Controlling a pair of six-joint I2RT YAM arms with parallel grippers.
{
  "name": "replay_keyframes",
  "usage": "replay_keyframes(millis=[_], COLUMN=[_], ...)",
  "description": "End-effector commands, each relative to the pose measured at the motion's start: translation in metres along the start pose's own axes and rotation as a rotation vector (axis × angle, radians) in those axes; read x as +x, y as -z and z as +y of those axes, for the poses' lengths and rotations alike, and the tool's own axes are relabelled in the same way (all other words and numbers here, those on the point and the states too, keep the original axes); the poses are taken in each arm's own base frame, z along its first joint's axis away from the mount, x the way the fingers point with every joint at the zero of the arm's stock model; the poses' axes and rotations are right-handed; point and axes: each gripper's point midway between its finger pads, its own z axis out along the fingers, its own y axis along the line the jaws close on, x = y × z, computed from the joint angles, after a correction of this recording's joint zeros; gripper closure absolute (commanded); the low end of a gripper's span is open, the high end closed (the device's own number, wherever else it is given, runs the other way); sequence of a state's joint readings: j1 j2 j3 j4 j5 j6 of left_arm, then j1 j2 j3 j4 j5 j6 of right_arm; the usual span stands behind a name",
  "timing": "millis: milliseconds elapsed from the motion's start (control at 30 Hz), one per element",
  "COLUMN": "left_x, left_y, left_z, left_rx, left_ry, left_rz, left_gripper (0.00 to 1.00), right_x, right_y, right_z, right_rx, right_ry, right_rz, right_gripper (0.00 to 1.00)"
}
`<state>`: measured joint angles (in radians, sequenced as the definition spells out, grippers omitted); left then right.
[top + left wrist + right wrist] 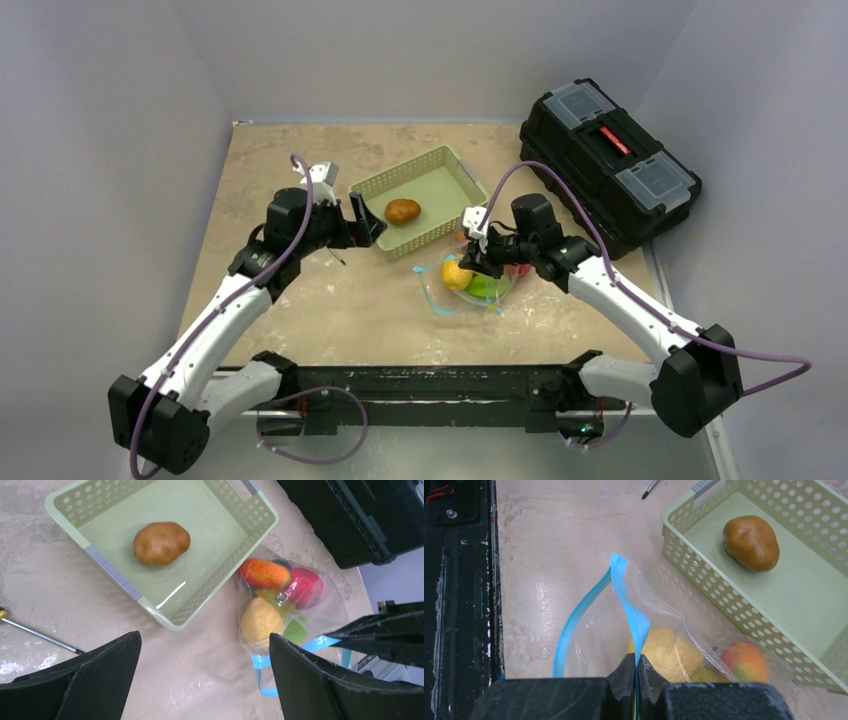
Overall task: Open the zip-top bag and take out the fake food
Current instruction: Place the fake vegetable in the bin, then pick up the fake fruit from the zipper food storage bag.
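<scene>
Right pincer (636,662): clamped on the blue zipper lip of the bag (659,615), judged to hold the mouth up and parted for access; bag lies on the tabletop (549,540) just beside the basket (704,575); food (666,652) inside it, yellow, red-orange, green; count unclear through crinkled film. Left pincer (204,640): spread wide, empty, off the basket's corner, likely between fetches; one brown piece (161,542) in the basket. Screwdriver (35,632) beside the basket, handle cut off.

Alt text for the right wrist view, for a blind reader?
The right gripper is shut on one blue zipper strip of the zip-top bag, whose mouth gapes open, with yellow and orange-red fake food inside. Beside the bag, a green basket holds one brown piece.
</scene>
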<state>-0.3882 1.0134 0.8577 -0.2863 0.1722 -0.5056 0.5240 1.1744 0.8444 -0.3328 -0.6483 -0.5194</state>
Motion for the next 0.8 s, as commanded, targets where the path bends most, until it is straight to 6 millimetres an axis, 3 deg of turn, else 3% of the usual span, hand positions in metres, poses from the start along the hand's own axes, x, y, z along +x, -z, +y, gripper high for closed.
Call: replay_keyframes(millis=[0,167,400,767], left_x=[0.009,0.029,0.056,0.102], left_y=[0.011,0.026,0.050,0.057], left_z=[-0.010,-0.021,-0.039,-0.075], left_rx=[0.078,0.167,0.243,0.398], left_ry=[0.055,0.106,0.029,-0.091], left_rz=[-0.032,-0.010,0.015,0.039], left_gripper=[0.00,0.00,0.00,0.04], right_x=[-0.007,-0.007,-0.006,-0.003], right_y=[0.003,0.003,0.002,0.001], right_z=[0.002,0.003,0.003,0.004], right_rx=[-0.016,-0.020,-0.026,-0.036], right_ry=[0.031,0.032,0.032,0.030], right_rz=[-0.027,-0.027,-0.024,-0.018], right_gripper=[1.00,1.00,1.00,1.00])
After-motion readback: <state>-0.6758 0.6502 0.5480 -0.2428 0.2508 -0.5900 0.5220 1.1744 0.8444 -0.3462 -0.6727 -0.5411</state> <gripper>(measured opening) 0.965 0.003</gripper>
